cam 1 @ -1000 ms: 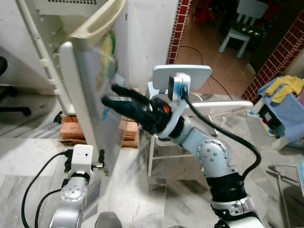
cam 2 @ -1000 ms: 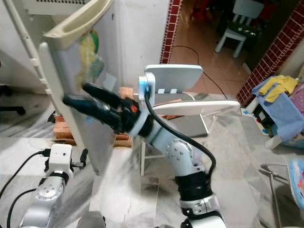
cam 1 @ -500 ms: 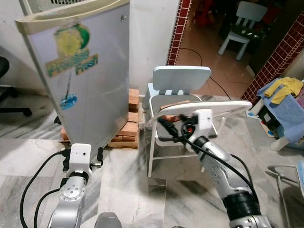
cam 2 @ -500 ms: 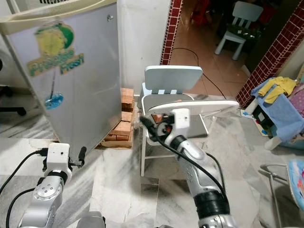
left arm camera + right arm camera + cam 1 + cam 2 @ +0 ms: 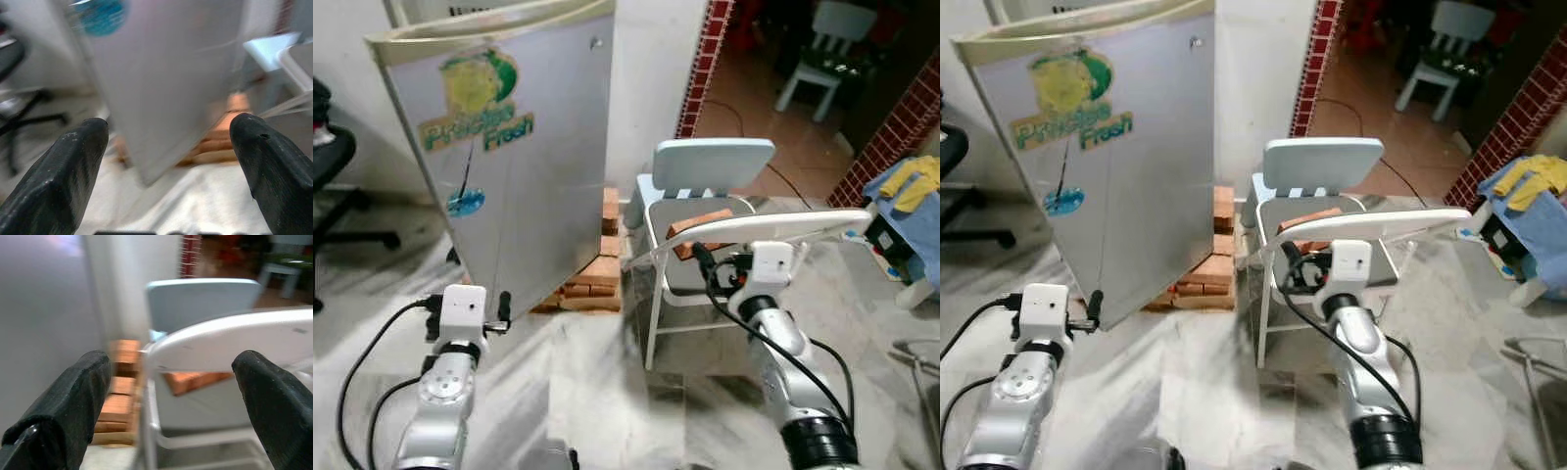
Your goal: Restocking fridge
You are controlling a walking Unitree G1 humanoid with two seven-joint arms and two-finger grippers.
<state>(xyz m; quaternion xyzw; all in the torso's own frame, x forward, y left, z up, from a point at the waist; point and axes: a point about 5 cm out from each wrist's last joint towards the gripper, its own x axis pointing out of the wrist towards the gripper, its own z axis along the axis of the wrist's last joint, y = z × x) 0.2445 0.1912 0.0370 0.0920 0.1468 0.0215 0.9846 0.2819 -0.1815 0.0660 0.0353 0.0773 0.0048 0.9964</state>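
The left pincer [image 5: 166,171] hangs low, fingers spread and empty, before the fridge [image 5: 509,147], whose door, ajar a second ago, is still ajar. Its sticker [image 5: 478,103] reads roughly "Prestige Fresh". The right pincer [image 5: 171,401], withdrawn from the door, is spread empty by the chair [image 5: 710,171]; restocking looks finished.

Left arm low and bent, wrist raised, left gripper [image 5: 166,161] aimed forward, fingers [image 5: 63,171] spread wide, holding nothing. Right arm bent at elbow, forearm lifted, right gripper [image 5: 171,401] pointing ahead, fingers [image 5: 63,401] parted wide, likewise unloaded.
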